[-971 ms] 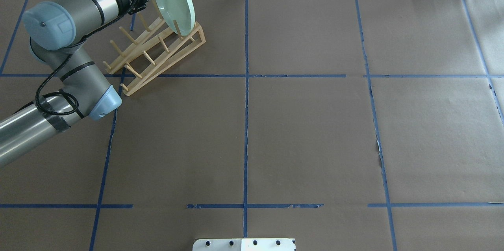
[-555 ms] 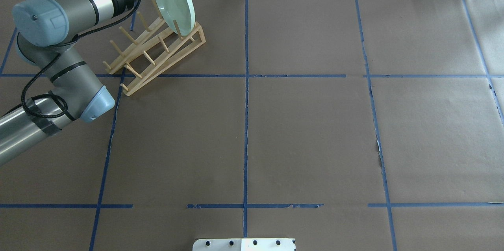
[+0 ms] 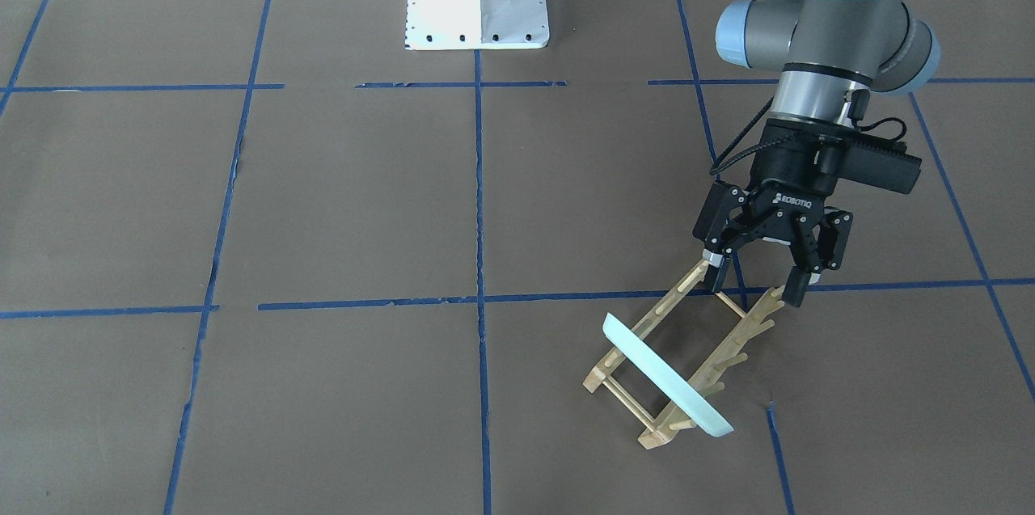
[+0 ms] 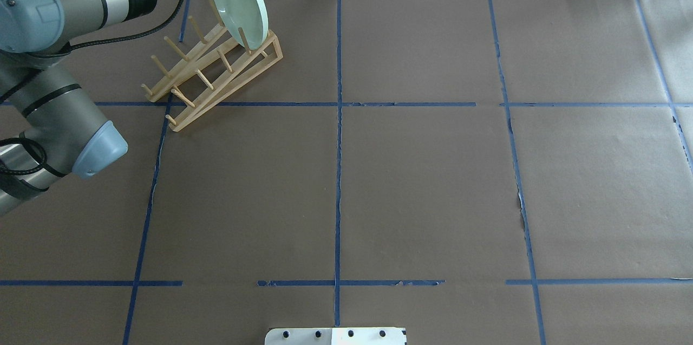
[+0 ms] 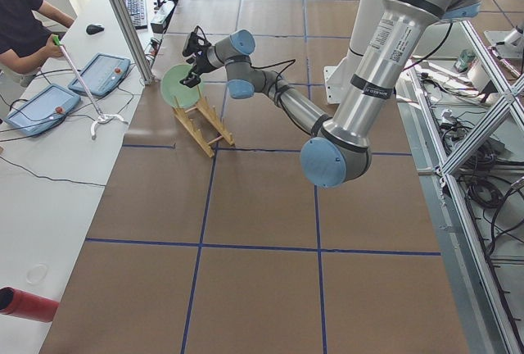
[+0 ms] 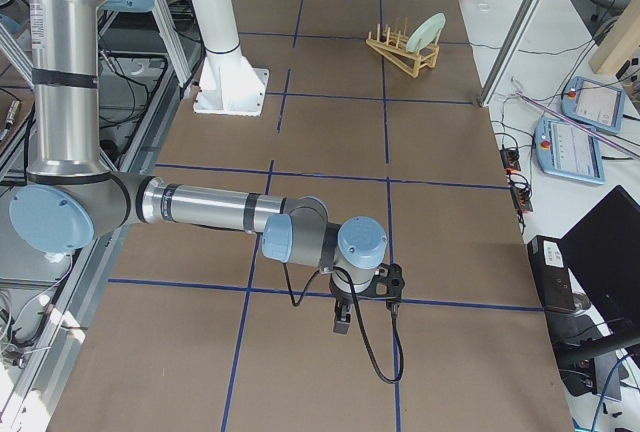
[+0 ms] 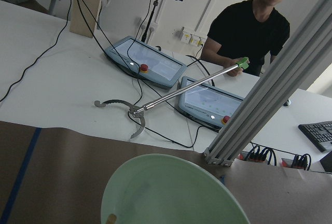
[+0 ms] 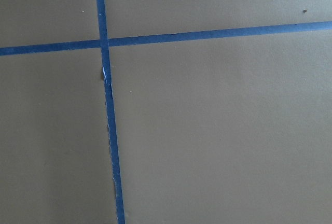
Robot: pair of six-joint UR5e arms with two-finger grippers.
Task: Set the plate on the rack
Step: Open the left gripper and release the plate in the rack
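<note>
Exterior front-facing, nearest first: shows plate standing on edge in the end slot of rack, at the rack's camera-side end, leaning against the pegs. Carries nothing in the other slots. Shows left gripper above the rack's opposite end, jaws spread, gripping nothing, apart from the plate. Reads as placement done, retreat step in hand. Next: calls for drawing back sideways from the rack, no brushing pegs or rails. Shows right gripper open, well apart from the rack, side view only.
</note>
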